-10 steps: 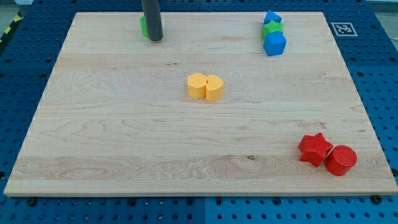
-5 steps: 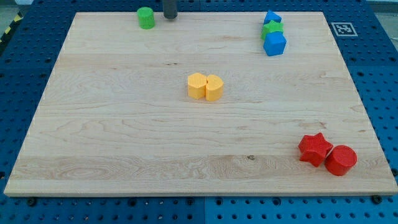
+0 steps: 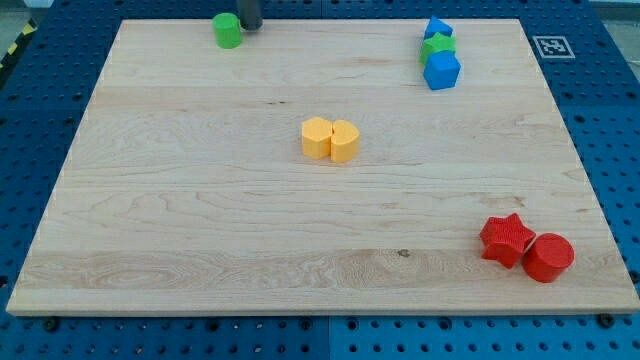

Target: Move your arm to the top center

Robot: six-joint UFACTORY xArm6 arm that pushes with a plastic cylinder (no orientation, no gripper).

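My tip shows at the view's top edge, left of centre, on the far edge of the wooden board. Only the rod's short lower end is in view. It stands just to the right of a green cylinder, close to it or touching; I cannot tell which.
Two yellow blocks sit side by side near the board's middle. At the top right a blue block, a green star and a blue triangle are bunched. A red star and red cylinder lie at the bottom right.
My tip went from the green cylinder's front up to the top edge, right, then back left beside it. The green cylinder has shifted slightly left and up.
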